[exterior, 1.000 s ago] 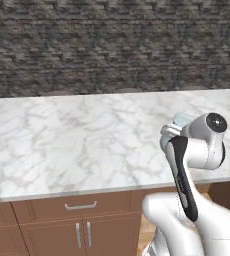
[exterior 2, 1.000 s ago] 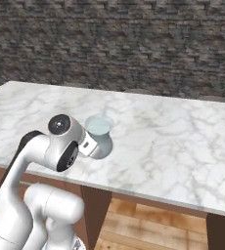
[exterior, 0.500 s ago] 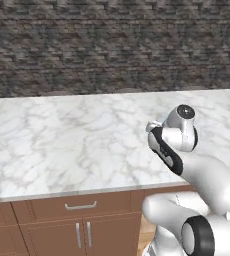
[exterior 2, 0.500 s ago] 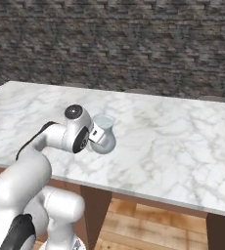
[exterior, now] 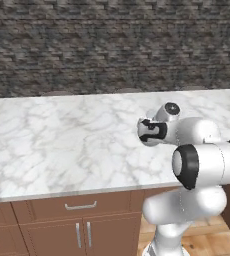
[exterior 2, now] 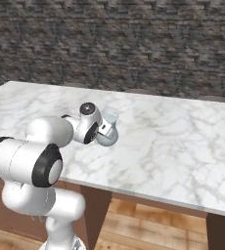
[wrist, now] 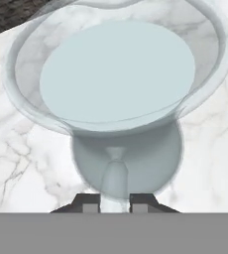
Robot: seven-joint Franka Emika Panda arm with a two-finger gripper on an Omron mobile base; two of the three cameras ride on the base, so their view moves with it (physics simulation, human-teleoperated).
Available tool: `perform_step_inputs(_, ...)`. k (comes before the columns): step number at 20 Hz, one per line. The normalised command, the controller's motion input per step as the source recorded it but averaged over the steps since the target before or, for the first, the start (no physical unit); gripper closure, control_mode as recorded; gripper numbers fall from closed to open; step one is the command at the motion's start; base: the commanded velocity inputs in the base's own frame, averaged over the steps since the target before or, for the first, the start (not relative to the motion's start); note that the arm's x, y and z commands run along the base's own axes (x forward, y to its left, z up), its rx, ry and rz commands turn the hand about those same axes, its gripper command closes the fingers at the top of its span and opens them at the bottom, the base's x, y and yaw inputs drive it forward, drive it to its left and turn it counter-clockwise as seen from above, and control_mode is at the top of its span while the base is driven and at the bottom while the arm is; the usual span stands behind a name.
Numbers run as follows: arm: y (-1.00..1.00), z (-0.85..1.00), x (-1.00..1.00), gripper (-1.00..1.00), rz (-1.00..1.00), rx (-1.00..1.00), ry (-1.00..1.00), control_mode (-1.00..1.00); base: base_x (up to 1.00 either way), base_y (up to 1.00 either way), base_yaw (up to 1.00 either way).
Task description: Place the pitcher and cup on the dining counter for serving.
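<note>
The pitcher (exterior 2: 108, 134), pale blue-grey and glassy, hangs low over the dining counter (exterior 2: 183, 141) well back from its front edge. I cannot tell whether it touches the marble. In the hand view I look down into the pitcher's (wrist: 117, 89) wide flared rim and round belly. My gripper (wrist: 115, 201) is shut on a narrow part of the pitcher's near side, one dark fingertip on each side. In the left base view the hand (exterior: 150, 132) reaches over the counter (exterior: 62, 145) and hides the pitcher. The cup is out of view.
A dark stone wall (exterior: 112, 45) runs behind the counter. Brown wooden drawers with silver bar handles (exterior: 80, 205) sit under its front edge. My own bulky arm (exterior 2: 31, 156) stands close against that edge. A wooden floor (exterior 2: 148, 219) lies below.
My arm has folded down and reached forward. The hand with the pitcher has moved left and further over the counter, away from its right end. The grip has not changed.
</note>
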Motion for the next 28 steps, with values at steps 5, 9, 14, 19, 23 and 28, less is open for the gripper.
perform_step_inputs(5,0.0,-0.55,0.5,1.0,0.05,-0.04,0.15,-1.0,0.0,0.0,0.0)
perform_step_inputs(9,0.0,-0.49,0.26,1.0,0.04,-0.05,0.16,-1.0,0.0,0.0,0.0)
perform_step_inputs(14,0.01,-0.18,0.06,-1.0,0.02,-0.01,0.04,-1.0,0.0,0.0,0.0)
perform_step_inputs(19,-0.01,0.06,-0.18,-1.0,0.0,0.0,0.0,-1.0,0.0,0.0,0.0)
perform_step_inputs(23,-0.16,0.3,-0.6,-1.0,0.0,0.0,0.0,-1.0,0.0,0.0,0.0)
perform_step_inputs(28,-0.09,0.48,-0.92,-1.0,-0.01,0.0,0.0,-1.0,0.0,0.0,0.0)
